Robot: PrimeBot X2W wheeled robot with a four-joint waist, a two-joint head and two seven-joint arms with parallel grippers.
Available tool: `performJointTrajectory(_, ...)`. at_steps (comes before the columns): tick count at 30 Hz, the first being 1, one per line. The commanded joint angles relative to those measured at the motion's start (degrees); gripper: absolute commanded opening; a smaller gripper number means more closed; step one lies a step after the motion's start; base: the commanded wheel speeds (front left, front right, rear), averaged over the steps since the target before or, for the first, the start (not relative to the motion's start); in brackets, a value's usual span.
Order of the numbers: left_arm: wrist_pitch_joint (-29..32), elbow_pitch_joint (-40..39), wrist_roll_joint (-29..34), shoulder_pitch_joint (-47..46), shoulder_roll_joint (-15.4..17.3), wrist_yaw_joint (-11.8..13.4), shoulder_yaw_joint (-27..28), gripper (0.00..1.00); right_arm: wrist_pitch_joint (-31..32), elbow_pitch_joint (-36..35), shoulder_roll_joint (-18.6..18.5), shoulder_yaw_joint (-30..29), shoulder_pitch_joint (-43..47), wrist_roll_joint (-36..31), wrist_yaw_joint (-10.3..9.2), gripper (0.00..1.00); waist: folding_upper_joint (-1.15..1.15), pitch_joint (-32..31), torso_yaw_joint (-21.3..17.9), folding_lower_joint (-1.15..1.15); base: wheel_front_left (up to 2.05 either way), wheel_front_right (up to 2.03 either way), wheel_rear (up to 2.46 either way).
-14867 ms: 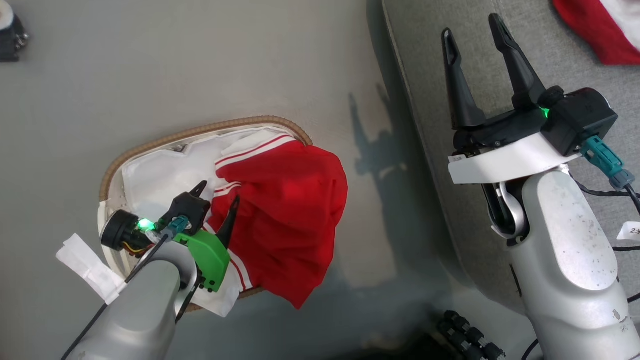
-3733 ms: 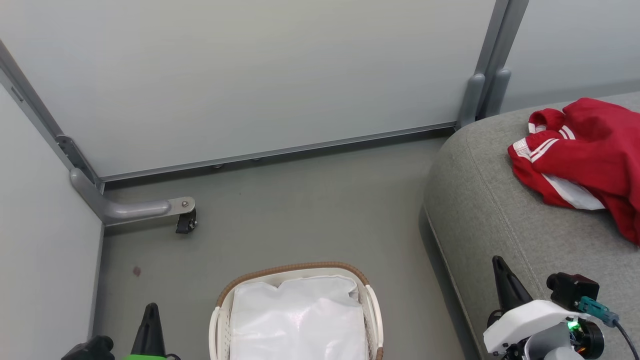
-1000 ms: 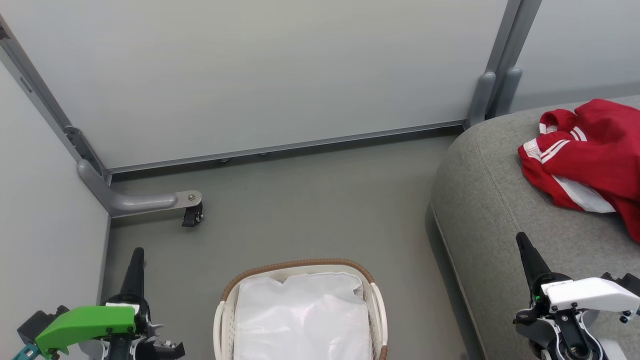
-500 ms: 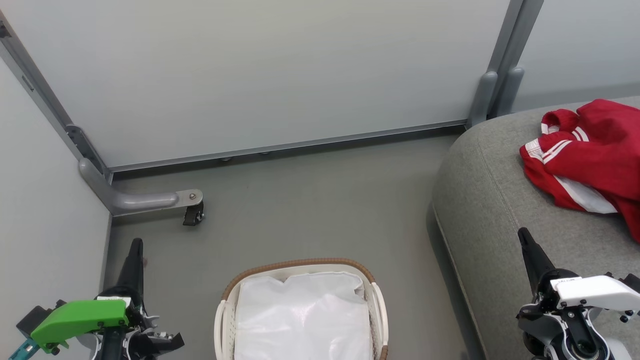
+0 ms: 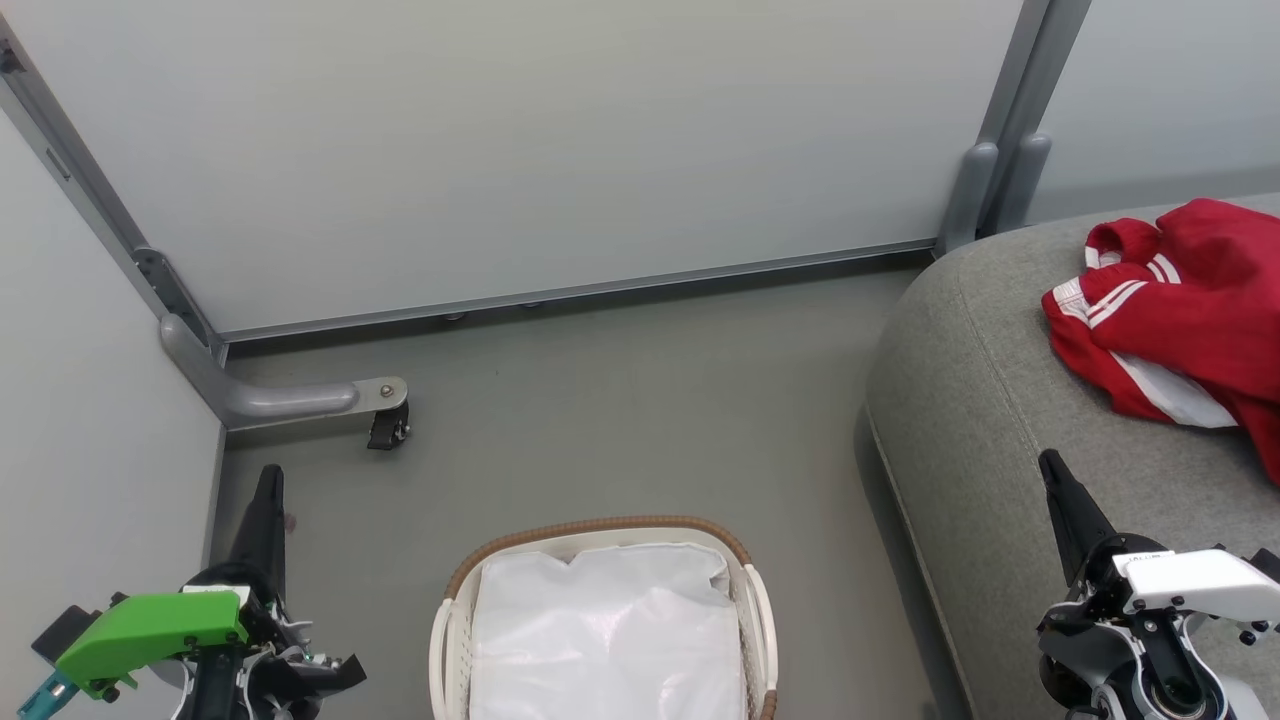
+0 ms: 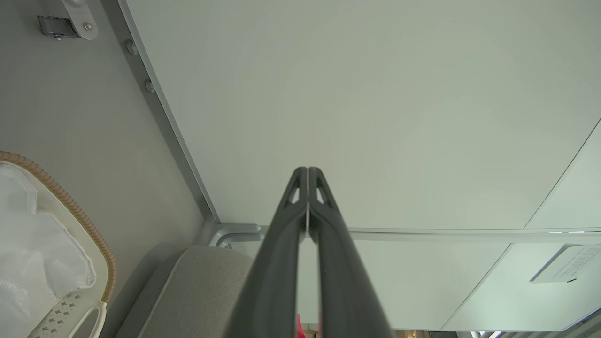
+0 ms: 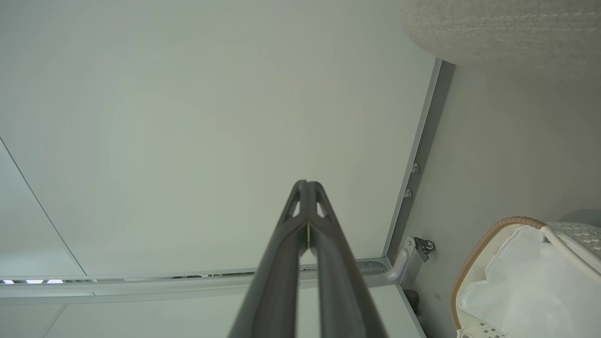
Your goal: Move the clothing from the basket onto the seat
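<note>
Beside basket (image 5: 600, 524), left pincer (image 5: 270, 476), right pincer (image 5: 1048, 462) closed

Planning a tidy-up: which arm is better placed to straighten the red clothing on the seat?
Right. The right gripper, shut, hangs over the seat, near the clothing; the left gripper is over the floor, left of the basket.

Left pincer (image 6: 307, 171): two dark fingers pressed together, tips meeting, aimed at a pale wall panel (image 6: 375, 94).
Basket (image 6: 70, 206): left edge, brown braided rim, white liner (image 6: 33, 253) inside, on grey floor (image 6: 70, 103).
Seat (image 6: 202, 291): grey rounded corner, bottom, near the basket.
Clothing (image 6: 298, 327): red sliver low between the fingers.
</note>
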Motion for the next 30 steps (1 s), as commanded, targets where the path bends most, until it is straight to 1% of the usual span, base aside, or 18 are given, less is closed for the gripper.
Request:
performJointTrajectory(1, 0.26, -0.11, -0.26, -0.52, 0.42, -0.20, 0.14, 0.00, 0.20, -0.22, -0.32, -0.15, -0.49, 0.19, 0.00, 0.00, 0.00, 0.00, 0.00, 0.00, 0.00, 0.00, 0.00)
performJointTrajectory(30, 0.25, -0.11, -0.26, -0.52, 0.42, -0.20, 0.12, 0.00, 0.19, -0.22, -0.32, -0.13, -0.49, 0.20, 0.00, 0.00, 0.00, 0.00, 0.00, 0.00, 0.00, 0.00, 0.00)
